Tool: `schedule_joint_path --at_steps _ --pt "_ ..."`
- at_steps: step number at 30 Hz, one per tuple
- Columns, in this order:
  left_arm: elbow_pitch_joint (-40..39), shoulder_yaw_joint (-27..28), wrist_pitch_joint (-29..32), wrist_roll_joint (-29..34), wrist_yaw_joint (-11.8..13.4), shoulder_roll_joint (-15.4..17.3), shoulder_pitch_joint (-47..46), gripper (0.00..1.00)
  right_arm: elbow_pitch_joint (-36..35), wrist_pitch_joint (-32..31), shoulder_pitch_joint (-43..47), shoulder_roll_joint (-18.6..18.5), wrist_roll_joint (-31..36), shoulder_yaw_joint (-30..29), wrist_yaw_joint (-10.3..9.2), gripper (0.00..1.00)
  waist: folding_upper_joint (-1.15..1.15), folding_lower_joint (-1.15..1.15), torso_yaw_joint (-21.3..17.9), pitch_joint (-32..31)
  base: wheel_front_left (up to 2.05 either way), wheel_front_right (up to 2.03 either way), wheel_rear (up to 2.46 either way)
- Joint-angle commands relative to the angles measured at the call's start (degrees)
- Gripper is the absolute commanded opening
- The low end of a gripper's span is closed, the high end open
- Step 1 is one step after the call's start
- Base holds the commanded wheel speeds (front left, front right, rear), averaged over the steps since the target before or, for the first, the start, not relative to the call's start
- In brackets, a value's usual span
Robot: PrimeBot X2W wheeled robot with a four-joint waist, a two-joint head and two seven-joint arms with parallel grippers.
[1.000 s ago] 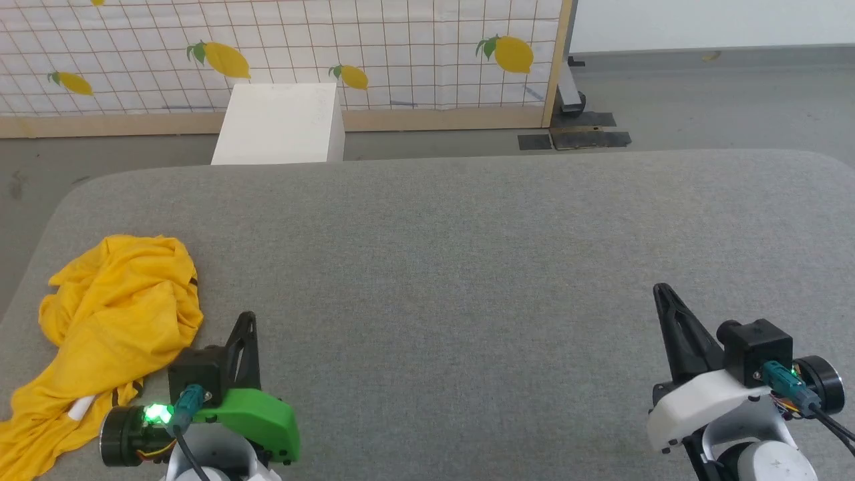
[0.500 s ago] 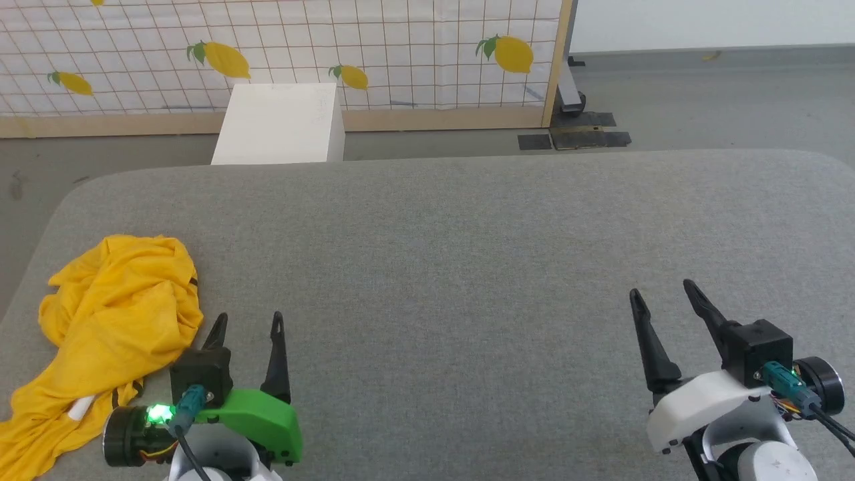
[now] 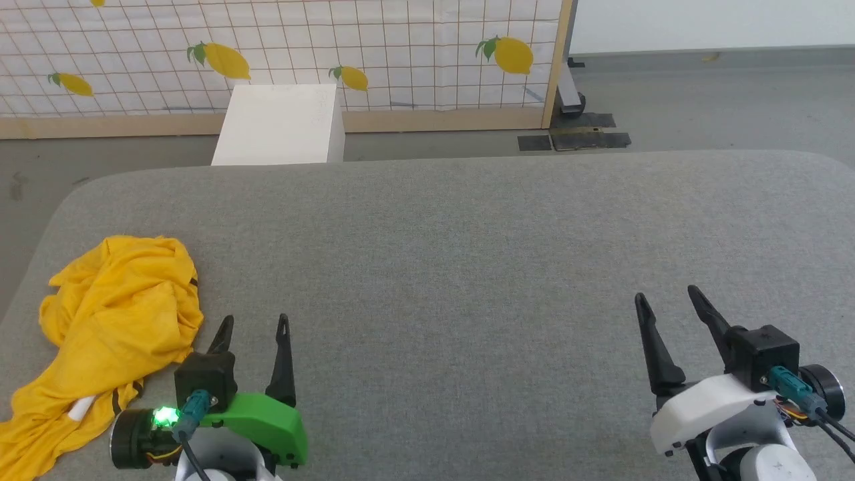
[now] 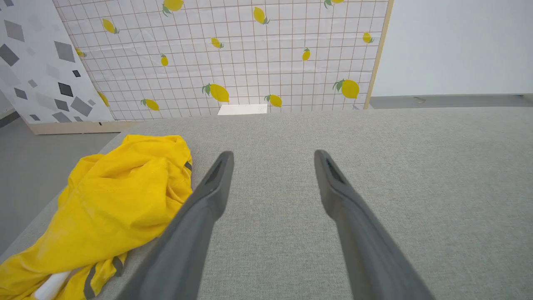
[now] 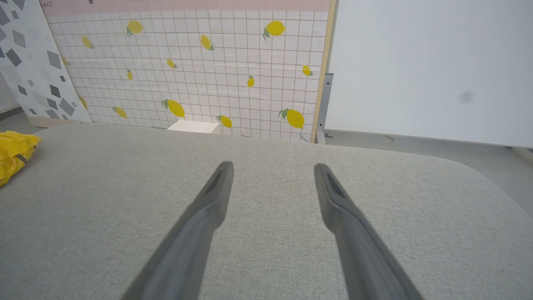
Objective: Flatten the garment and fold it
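Yellow and crumpled, the shirt [image 3: 113, 314] lies in a heap at the near left corner of the grey padded table [image 3: 467, 254]. One end trails towards the near left edge, and a bit of white and some dark stripes show among the folds there. Just to its right hangs the left gripper [image 3: 256, 319], its two dark fingers spread apart with nothing between them. The left finger's tip is close beside the edge of the heap, but it does not touch the cloth. The right gripper [image 3: 666, 294] is well apart from the shirt, over the near right part of the table, its fingers likewise spread and empty. Beyond the table's far edge a white box [image 3: 280, 123] stands on the grey floor [image 3: 701, 100], in front of a screen [image 3: 401, 40] with a grid pattern and yellow lemons.
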State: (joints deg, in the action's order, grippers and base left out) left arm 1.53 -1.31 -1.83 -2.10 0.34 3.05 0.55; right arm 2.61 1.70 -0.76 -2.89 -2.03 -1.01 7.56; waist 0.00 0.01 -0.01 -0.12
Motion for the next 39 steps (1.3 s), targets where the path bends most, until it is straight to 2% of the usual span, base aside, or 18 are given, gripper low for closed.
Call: schedule_joint_path --at_steps 1,15,39 --pt "0.3 -0.2 -0.6 -0.7 0.5 0.0 0.0 1.00 0.5 0.7 0.8 0.0 -0.6 -0.2 -0.01 1.00 0.00 0.00 0.1 0.0 0.00 0.00 0.00" --pt "0.8 0.4 -2.3 -1.6 1.3 0.0 0.6 1.00 2.9 2.3 0.8 0.0 -1.7 -0.2 -0.02 1.00 0.00 0.00 3.5 -0.4 0.00 0.00 0.00" --pt "1.5 1.4 -5.1 -3.3 2.4 -0.1 2.1 1.00 7.5 5.1 1.0 0.0 -4.5 1.0 -0.03 1.00 0.00 0.00 15.9 -0.7 0.00 0.00 0.00"
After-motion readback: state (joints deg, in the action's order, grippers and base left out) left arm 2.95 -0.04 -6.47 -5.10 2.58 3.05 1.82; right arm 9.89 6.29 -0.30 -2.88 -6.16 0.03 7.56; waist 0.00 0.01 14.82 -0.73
